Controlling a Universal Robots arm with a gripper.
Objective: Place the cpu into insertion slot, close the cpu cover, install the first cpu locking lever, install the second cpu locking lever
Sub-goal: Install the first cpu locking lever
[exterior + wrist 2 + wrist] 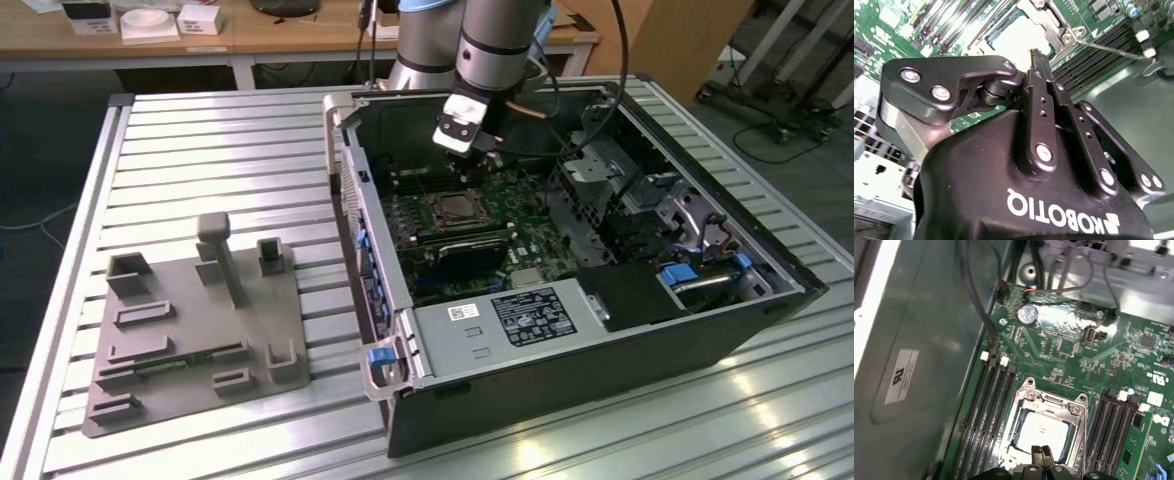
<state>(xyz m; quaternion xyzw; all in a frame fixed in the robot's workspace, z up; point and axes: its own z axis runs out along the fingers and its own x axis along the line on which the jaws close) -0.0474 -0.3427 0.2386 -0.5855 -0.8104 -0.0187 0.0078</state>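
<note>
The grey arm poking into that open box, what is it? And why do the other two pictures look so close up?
That is a robot arm, and the box is an open computer case lying on a ribbed metal table. The exterior view is taken from a camera standing off the arm. The two wrist views come from cameras riding on the arm, so they look past its black hand at the green circuit board. The hand's fingers are pressed together and hold nothing. Just beyond them sits the cpu, a shiny square chip, with the silver cpu cover folded down around it. On the table, toward the exterior view's left of the case, stands a grey holder tray.
</note>
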